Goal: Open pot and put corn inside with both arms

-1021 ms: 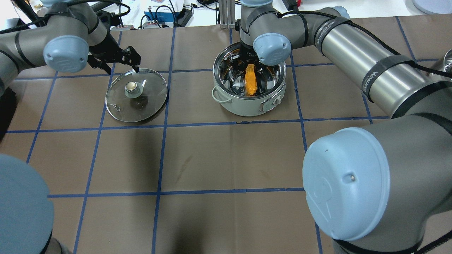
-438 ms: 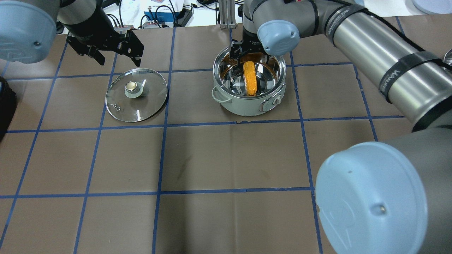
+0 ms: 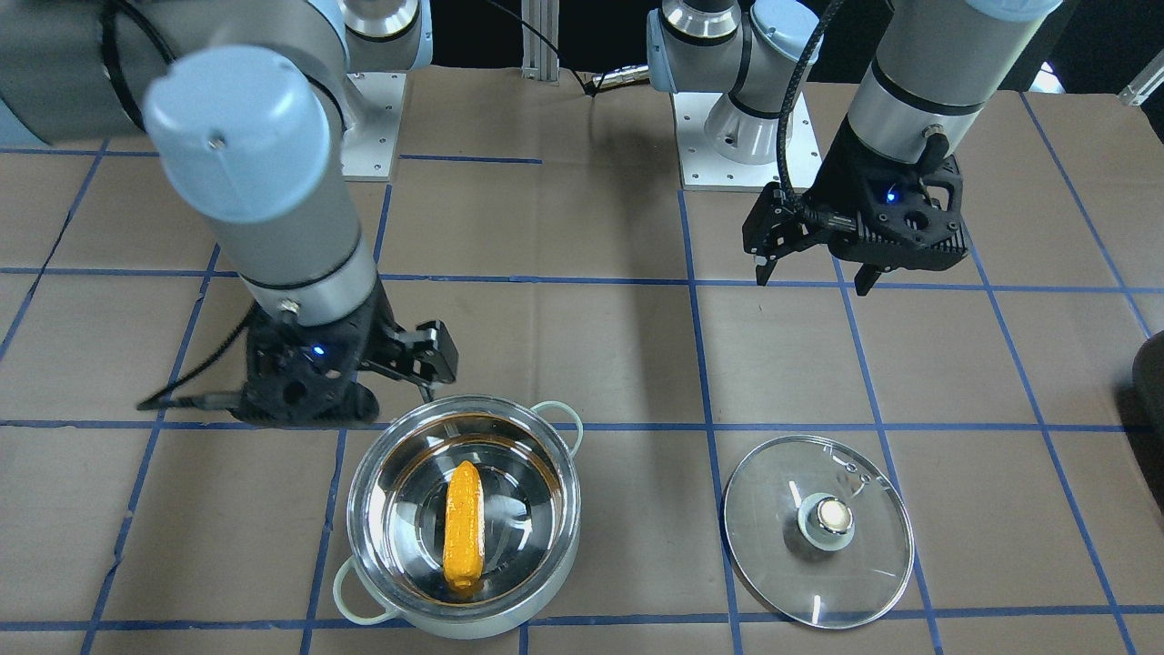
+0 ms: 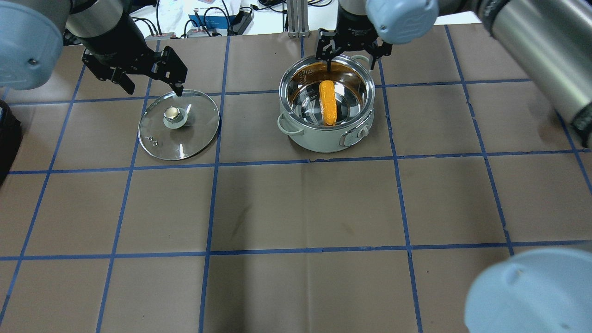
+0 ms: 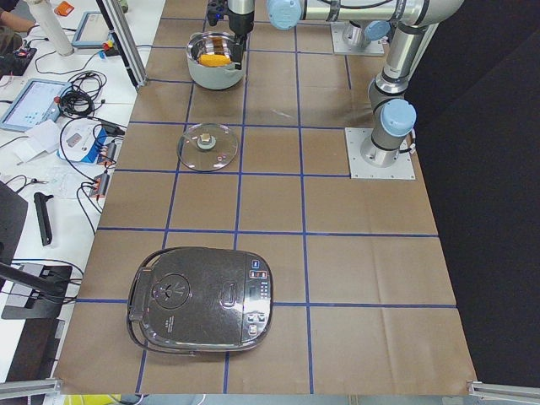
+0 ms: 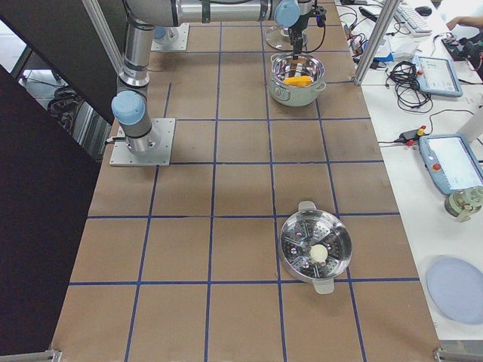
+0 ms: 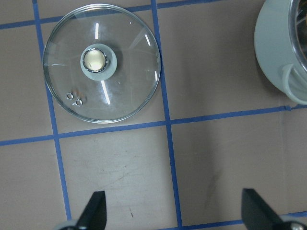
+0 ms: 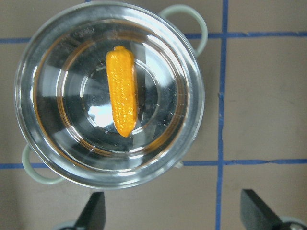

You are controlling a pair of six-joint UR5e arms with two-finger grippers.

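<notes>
The steel pot [image 4: 323, 141] stands open at the table's far middle, also in the front view [image 3: 473, 628] and the right wrist view [image 8: 57, 62]. The yellow-orange corn [image 4: 328, 104] lies loose on its bottom, seen too in the front view [image 3: 462, 528] and the right wrist view [image 8: 122, 93]. My right gripper [image 4: 351, 60] is open and empty, above the pot's far rim. The glass lid [image 4: 185, 138] lies flat on the table to the pot's left, also in the left wrist view [image 7: 100, 62]. My left gripper [image 4: 152, 88] is open and empty, above the lid's far edge.
A dark rice cooker [image 5: 202, 299] sits at the table's left end. A steamer pot [image 6: 315, 249] and a blue plate [image 6: 456, 290] are at the right end. Cables and tablets lie beyond the far edge. My right arm's elbow [image 4: 532, 296] looms at the near right.
My right gripper has lifted out of the pot and the corn stays inside. My left gripper has risen and drawn back from the lid. Lid and pot have not moved.
</notes>
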